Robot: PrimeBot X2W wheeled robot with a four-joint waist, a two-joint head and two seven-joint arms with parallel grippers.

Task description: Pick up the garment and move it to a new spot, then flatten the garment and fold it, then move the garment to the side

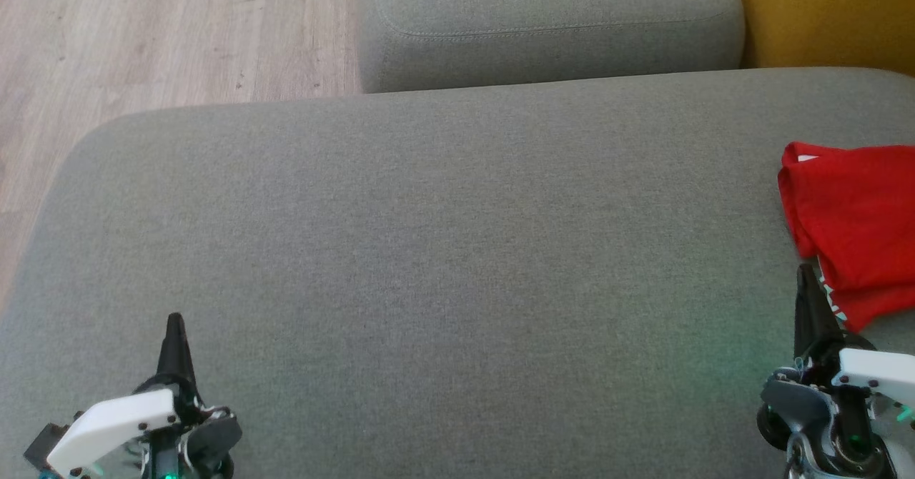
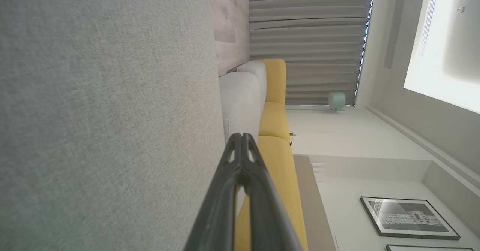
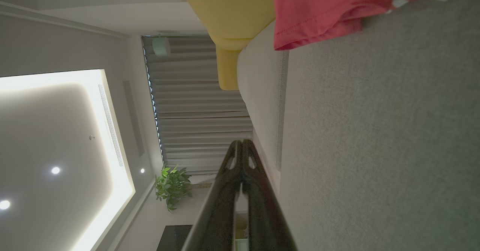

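1. Grey woven upholstery makes up the work surface: a broad sofa cushion (image 1: 429,250), with a second grey cushion (image 1: 543,28) behind it, pale wood flooring (image 1: 143,36) at the far left and a yellow seat (image 1: 829,14) at the far right.
2. The red garment (image 1: 854,221) lies on the broad cushion at its right side, partly cut off by the head view's edge. It looks loosely doubled over, with a hem and a bit of teal print showing near its lower corner.
3. The left gripper (image 1: 175,322) hovers low over bare cushion, well apart from the garment, its two fingers pressed together on nothing.
4. The right gripper (image 1: 806,272) is likewise pinched closed and empty, its tip just beside the garment's lower edge. Whether it touches the cloth cannot be told.
5. Risk, as I judge it: any sideways sweep of the right arm could catch that hem and drag the cloth, spoiling whatever fold it has.
6. Reaching in with the fingers closed would only push and bunch the fabric. They must part first.
7. How near the cushion's right edge the garment sits is out of sight, so a nudge could slide it off.
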